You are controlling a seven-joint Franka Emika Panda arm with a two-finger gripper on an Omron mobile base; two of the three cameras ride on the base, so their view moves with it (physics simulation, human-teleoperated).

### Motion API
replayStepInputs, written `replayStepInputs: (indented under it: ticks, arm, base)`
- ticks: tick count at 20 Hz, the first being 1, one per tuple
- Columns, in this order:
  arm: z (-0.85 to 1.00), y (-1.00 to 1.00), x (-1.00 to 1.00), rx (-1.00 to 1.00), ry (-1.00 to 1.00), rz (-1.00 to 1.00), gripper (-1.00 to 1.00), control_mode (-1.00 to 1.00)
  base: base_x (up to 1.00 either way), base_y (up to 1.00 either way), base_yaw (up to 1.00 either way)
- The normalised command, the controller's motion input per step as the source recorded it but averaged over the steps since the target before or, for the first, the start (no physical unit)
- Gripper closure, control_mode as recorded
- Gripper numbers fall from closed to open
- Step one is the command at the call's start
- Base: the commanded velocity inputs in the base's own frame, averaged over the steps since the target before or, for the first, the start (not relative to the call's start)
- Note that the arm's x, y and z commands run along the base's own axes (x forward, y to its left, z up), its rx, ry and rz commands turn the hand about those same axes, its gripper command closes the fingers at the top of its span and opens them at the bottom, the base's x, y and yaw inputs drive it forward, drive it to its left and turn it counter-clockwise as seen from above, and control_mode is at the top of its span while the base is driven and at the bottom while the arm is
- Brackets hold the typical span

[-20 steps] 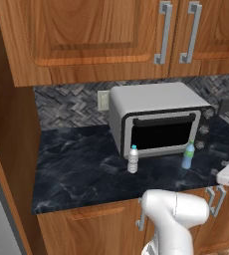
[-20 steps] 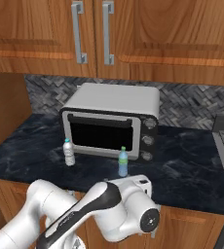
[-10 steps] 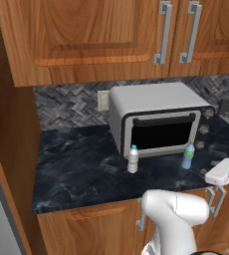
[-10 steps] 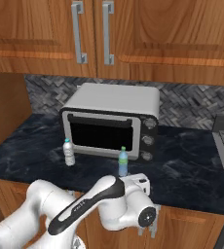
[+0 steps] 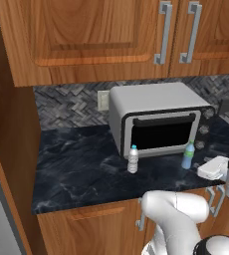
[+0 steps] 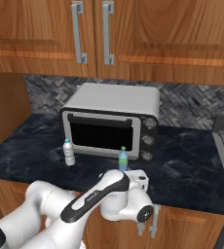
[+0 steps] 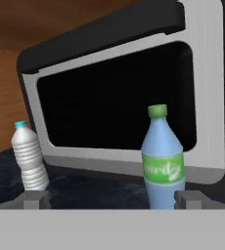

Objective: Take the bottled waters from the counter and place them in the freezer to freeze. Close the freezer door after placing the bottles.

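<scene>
**Two water bottles standing before the microwave, tool waiting wide open**

The blue-tinted clear plastic bottle (image 7: 162,161) is wearing a green band with pale lettering too blurred to read, and in the hand view its cap is showing green. The whitish ribbed plastic bottle (image 7: 29,157) with a blue cap is carrying no label that can be made out. Both are standing upright on the dark blue-black marbled stone counter (image 5: 81,167), well apart from each other, just in front of the grey microwave with a black window (image 6: 111,124). The whitish bottle is sitting near the microwave's left front corner, the blue-tinted one near its knob side.

The two-finger tool (image 7: 112,199) is hovering low at the counter's front edge, its fingertips (image 7: 35,199) spread wide and gripping nothing; the blue-tinted bottle is standing beyond them, nearer the right-hand tip.

Behind the microwave a grey herringbone tiled wall (image 5: 71,107) is running beneath brown wooden upper cabinets (image 6: 148,36) with grey bar handles (image 6: 77,31).
</scene>
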Motion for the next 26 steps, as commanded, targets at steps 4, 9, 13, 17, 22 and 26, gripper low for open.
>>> replayStepInputs:
  ticks: [4,9,13,17,22,26]
  arm:
    - [-0.09,0.00,0.32,0.10,0.00,0.00,-1.00,-1.00]
    - [-0.14,0.00,0.27,0.06,0.00,0.00,-1.00,-1.00]
    - [-0.17,-0.07,0.15,0.01,-0.01,0.00,-1.00,-1.00]
    - [-0.18,-0.06,0.11,0.00,-0.04,0.00,-1.00,-1.00]
    - [-0.02,-0.12,0.11,0.00,-0.01,0.00,-1.00,-1.00]
    - [0.00,0.00,0.18,0.00,0.00,0.00,-1.00,-1.00]
  base:
    - [0.00,0.00,0.00]
    - [0.00,0.00,0.00]
    - [0.00,0.00,0.00]
    - [0.00,0.00,0.00]
    - [0.00,0.00,0.00]
    - [0.00,0.00,0.00]
